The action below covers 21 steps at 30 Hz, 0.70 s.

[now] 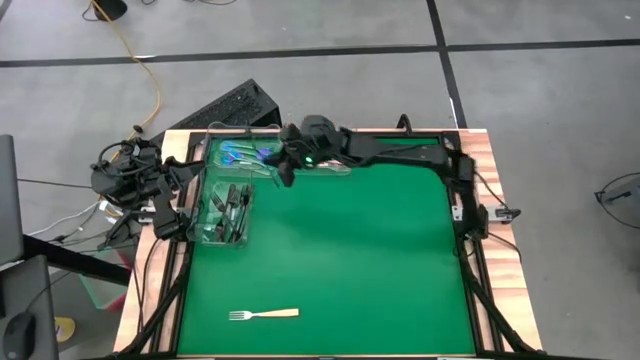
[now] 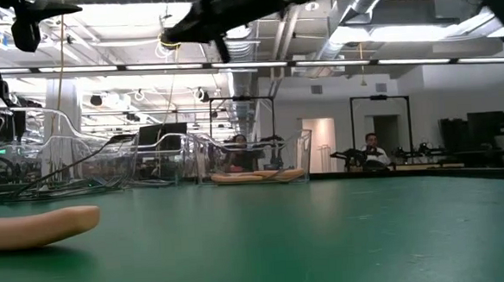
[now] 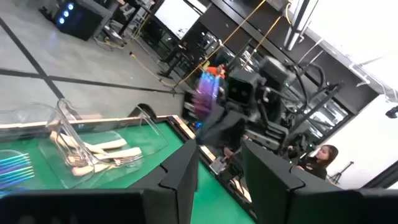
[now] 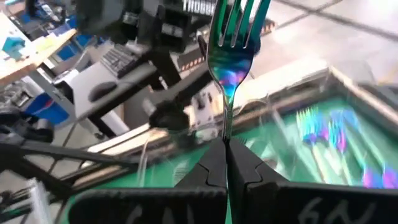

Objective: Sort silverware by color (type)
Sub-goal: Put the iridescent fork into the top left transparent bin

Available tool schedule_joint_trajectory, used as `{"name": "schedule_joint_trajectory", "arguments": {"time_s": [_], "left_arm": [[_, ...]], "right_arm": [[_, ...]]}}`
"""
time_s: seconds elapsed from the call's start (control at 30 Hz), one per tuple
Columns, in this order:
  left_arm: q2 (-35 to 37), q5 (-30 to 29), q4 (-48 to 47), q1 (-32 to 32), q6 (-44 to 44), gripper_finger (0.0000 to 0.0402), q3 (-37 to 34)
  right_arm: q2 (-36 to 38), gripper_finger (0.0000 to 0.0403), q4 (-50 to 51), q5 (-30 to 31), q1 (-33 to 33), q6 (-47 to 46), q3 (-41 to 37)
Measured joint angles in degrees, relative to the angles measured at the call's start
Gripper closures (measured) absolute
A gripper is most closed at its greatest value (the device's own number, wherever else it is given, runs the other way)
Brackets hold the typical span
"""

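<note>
My right gripper (image 1: 286, 168) hovers over the clear bins at the table's far left, shut on a shiny blue-iridescent fork (image 4: 231, 68). Just beyond it, several blue forks (image 1: 245, 153) lie in a clear bin. Dark forks (image 1: 228, 212) fill the bin nearer the left edge. Tan-handled forks (image 3: 93, 152) lie in a third bin. One tan-handled fork (image 1: 265, 315) lies flat on the green mat near the near edge. My left gripper (image 3: 221, 180) is open and waits at the table's left edge. My right gripper pinches the blue fork's thin handle (image 4: 225, 132) between its two fingertips (image 4: 244, 163). The fork runs on in line with the fingers, its tines (image 4: 239, 18) pointing away from the gripper. It is lifted clear above the bins.
The clear bins (image 1: 215, 190) stand together at the far left of the green mat (image 1: 350, 260). A black box and cables lie beyond the table's far left corner. In the low view, people sit at desks in the room behind the table.
</note>
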State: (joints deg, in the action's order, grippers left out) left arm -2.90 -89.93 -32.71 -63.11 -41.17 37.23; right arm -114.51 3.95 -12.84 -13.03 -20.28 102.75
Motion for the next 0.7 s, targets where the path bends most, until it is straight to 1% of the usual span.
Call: {"name": "schedule_joint_trajectory", "arguments": {"time_s": [0.07, 0.27, 0.4, 0.47, 0.57, 0.7], "left_arm": [[0.0, 0.0, 0.0, -0.01, -0.06, 0.0289, 0.0], [0.0, -0.11, 0.0, 0.0, -2.03, 0.0289, 0.0], [-0.02, -0.11, 0.0, -0.02, -2.47, 0.0289, 0.0], [-0.02, -0.13, 0.04, -0.01, -2.96, 0.0289, 0.0], [-0.04, -0.11, 0.02, 0.0, -3.02, 0.0289, 0.0], [-0.07, -0.11, -0.17, -0.01, -2.97, 0.0289, 0.0]], "right_arm": [[-4.13, 0.0396, 1.57, -0.96, -0.8, 1.8, 6.08], [-14.76, 0.0396, 10.46, -2.36, -2.77, 8.16, 23.42], [-20.92, 0.0396, 12.72, -2.28, -4.14, 12.1, 32.33], [-21.63, 0.0396, 9.44, -2.28, -4.82, 12.85, 30.94], [-22.7, 0.0396, 9.4, -2.01, -5.99, 13.55, 30.71], [-23.77, 0.0396, 9.76, 0.93, -6.84, 15.34, 30.75]]}}
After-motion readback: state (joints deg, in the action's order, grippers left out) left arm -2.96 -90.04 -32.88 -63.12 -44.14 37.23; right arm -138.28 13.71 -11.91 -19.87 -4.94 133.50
